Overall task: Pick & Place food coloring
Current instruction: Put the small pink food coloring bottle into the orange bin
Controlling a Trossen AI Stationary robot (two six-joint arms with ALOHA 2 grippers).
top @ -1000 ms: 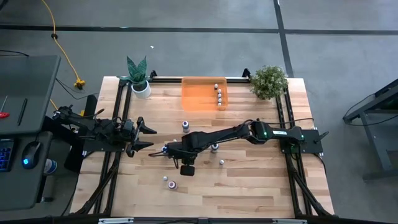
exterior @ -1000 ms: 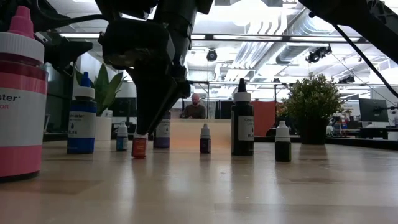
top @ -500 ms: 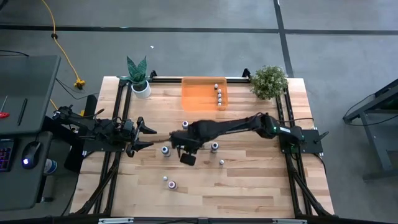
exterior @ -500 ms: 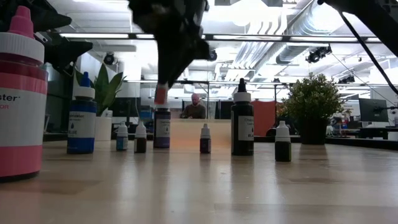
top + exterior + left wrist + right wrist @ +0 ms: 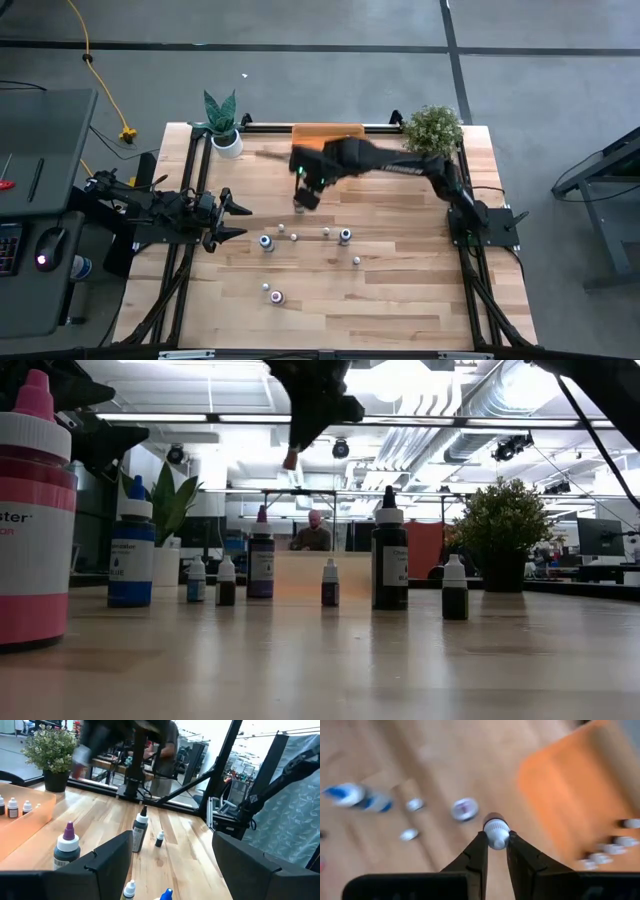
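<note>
My right gripper (image 5: 300, 442) hangs high over the table's middle, just near of the orange tray (image 5: 310, 131), shut on a small food coloring bottle (image 5: 290, 458) with a white cap and a reddish body. Several more bottles stand upright on the wood, among them a purple-capped one (image 5: 260, 565), a black one (image 5: 389, 560) and a blue one (image 5: 131, 555). More bottles (image 5: 615, 845) sit in the tray (image 5: 570, 785). My left gripper (image 5: 238, 220) waits open at the table's left side, pointing level. My right gripper pinches the small bottle between its two fingertips (image 5: 481, 845), at the cap end (image 5: 496, 831). The fingers come from above, slanting down. The bottle is lifted clear of the table and hangs tilted below the fingertips.
A spiky potted plant (image 5: 222, 125) stands at the far left corner and a bushy one (image 5: 432, 130) at the far right. A big pink-capped bottle (image 5: 33, 520) stands close to the low camera. Bare wood lies along the near edge (image 5: 380, 310).
My right gripper has risen from table height with the small reddish bottle, lifting it clear of the wood. It has swung toward the far edge and the orange tray, and its wrist has rolled. The other bottles stay in place.
</note>
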